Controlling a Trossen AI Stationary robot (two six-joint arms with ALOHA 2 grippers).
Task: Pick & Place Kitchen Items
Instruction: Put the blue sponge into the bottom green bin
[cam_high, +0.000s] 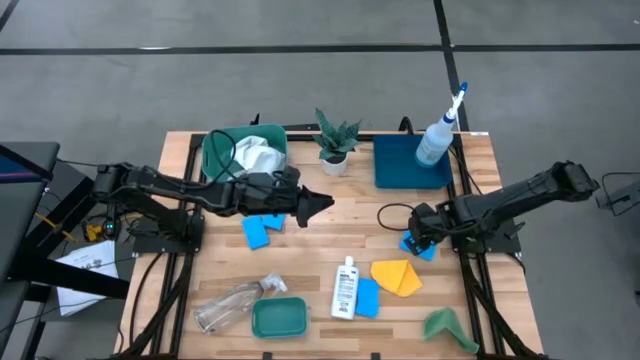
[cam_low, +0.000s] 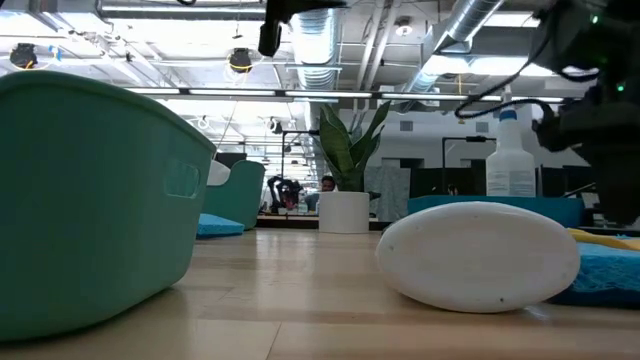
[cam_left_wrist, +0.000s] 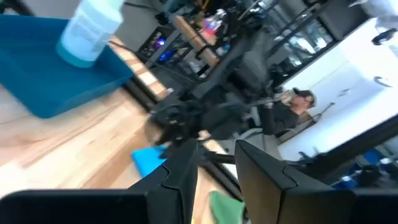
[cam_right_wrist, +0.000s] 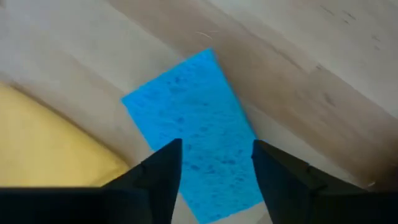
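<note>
My right gripper (cam_high: 416, 240) points down, open, over a blue sponge (cam_right_wrist: 186, 118) that lies flat on the wood at the table's right, beside a yellow cloth (cam_high: 397, 277). Its fingertips stand over the sponge's two long sides. My left gripper (cam_high: 322, 205) hovers level over the table's middle, its fingers (cam_left_wrist: 186, 171) a little apart with nothing between them. Two more blue sponges lie below that arm. A white bottle (cam_high: 345, 288) lies beside a fourth sponge (cam_high: 368, 298). The clear spray bottle (cam_high: 235, 305) and a green cloth (cam_high: 447, 325) lie near the front edge. My right gripper comes at the blue sponge from above, its open fingers across the sponge near one end (cam_right_wrist: 214, 186). Whether the fingertips touch the sponge I cannot tell. The sponge lies flat on the table.
At the back stand a green tub (cam_high: 215, 150) holding a white cloth (cam_high: 258, 153), a potted plant (cam_high: 333, 142), and a dark blue tray (cam_high: 395, 165) with the white spray bottle (cam_high: 438, 135). A small green tub (cam_high: 278, 317) sits near the front edge.
</note>
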